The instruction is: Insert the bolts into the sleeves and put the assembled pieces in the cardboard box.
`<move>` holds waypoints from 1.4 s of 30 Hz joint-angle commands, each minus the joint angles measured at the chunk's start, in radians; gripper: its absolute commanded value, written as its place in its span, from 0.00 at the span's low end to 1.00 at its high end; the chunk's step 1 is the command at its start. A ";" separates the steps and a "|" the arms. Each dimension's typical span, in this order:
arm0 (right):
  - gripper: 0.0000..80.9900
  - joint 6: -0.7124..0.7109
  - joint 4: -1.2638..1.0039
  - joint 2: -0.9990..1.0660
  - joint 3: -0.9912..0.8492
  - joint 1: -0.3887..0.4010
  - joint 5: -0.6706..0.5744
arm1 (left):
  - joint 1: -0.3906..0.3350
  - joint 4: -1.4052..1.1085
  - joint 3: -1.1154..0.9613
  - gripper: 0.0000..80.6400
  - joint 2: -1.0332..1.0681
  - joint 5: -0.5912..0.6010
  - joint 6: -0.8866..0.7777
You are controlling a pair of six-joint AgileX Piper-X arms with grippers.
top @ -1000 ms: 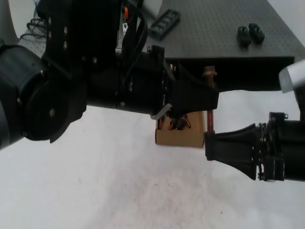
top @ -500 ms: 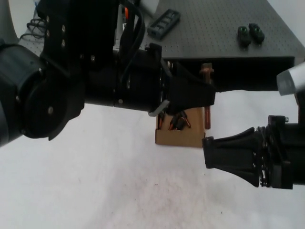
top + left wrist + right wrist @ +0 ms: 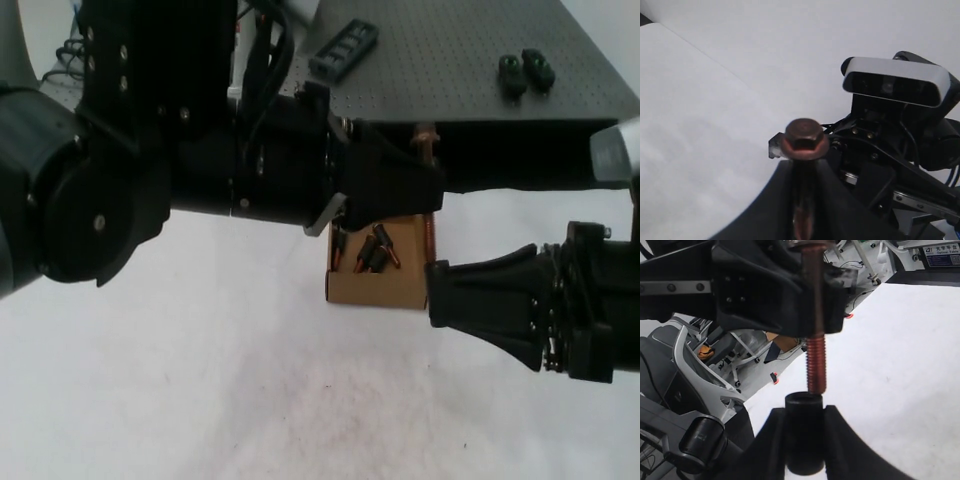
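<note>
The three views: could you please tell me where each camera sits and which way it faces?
High view: behind the arms, looking forward and down over the bench and cardboard box; both arms show.
Left wrist view: on the left arm, looking along the left gripper at the bolt it holds.
Right wrist view: on the right arm, looking along the right gripper, which holds the sleeve.
Shared: both wrist views show the bolt.

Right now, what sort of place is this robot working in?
Probably a robotics lab: a black perforated breadboard behind a white-covered bench, and a wrist-mounted camera.
</note>
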 commanded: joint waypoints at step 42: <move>0.02 -0.147 -0.045 0.811 -0.499 -0.060 0.647 | 0.032 0.400 0.246 0.03 -0.305 -0.797 0.011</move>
